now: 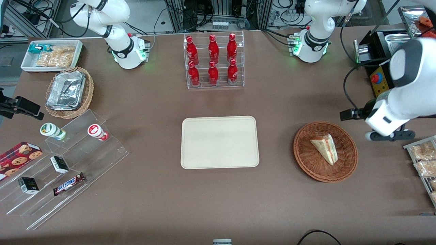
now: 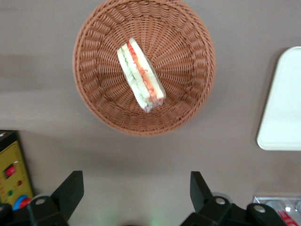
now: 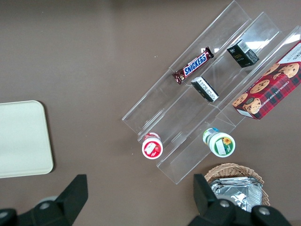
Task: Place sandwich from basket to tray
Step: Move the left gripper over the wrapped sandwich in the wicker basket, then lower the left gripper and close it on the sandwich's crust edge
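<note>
The sandwich [image 1: 325,148], a pale bread wedge with a red and green filling stripe, lies in the round reddish-brown basket [image 1: 306,160]. The cream tray [image 1: 219,142] lies flat on the table beside the basket, toward the parked arm's end. My left gripper [image 1: 388,135] hangs above the table beside the basket, toward the working arm's end. In the left wrist view the gripper [image 2: 135,188] is open and empty, with bare table between its fingers. That view also shows the sandwich [image 2: 140,75], the basket [image 2: 188,108] and an edge of the tray [image 2: 282,103].
A clear rack of red bottles [image 1: 213,61] stands farther from the front camera than the tray. A yellow control box with a red button [image 1: 378,81] and a rack of snack packets [image 1: 424,163] lie near the gripper. Acrylic steps with snacks [image 1: 64,170] sit toward the parked arm's end.
</note>
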Available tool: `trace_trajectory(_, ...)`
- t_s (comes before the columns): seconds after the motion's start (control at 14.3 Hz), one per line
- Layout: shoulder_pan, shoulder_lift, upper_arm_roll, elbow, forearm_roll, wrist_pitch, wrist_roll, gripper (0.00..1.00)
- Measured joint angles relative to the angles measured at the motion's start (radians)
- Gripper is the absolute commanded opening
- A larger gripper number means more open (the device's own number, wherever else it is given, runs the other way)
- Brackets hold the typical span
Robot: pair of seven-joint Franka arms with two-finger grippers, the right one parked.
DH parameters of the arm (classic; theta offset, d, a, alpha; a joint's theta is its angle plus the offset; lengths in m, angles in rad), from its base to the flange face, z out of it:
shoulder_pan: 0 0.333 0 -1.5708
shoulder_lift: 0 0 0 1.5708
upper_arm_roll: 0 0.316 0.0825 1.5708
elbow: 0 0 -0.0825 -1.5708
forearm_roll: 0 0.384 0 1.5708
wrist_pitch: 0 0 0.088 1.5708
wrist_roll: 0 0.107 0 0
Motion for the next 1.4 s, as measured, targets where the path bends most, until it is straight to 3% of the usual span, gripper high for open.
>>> trace_trajectory(0.49, 0.000, 0.043, 0.000, -0.281, 0.000, 0.436, -0.118, 1.00)
trace_trajectory(1.12, -0.002, 0.062, 0.000, -0.484, 0.000, 0.814, -0.532, 1.00)
trace_trajectory(1.19, -0.002, 0.078, 0.000, -0.488, 0.000, 0.843, -0.559, 0.96)
trace_trajectory(1.26, -0.001, 0.096, 0.000, -0.488, 0.000, 0.862, -0.573, 0.82)
trace_trajectory(1.4, -0.002, 0.122, 0.000, -0.488, 0.000, 0.878, -0.581, 0.29)
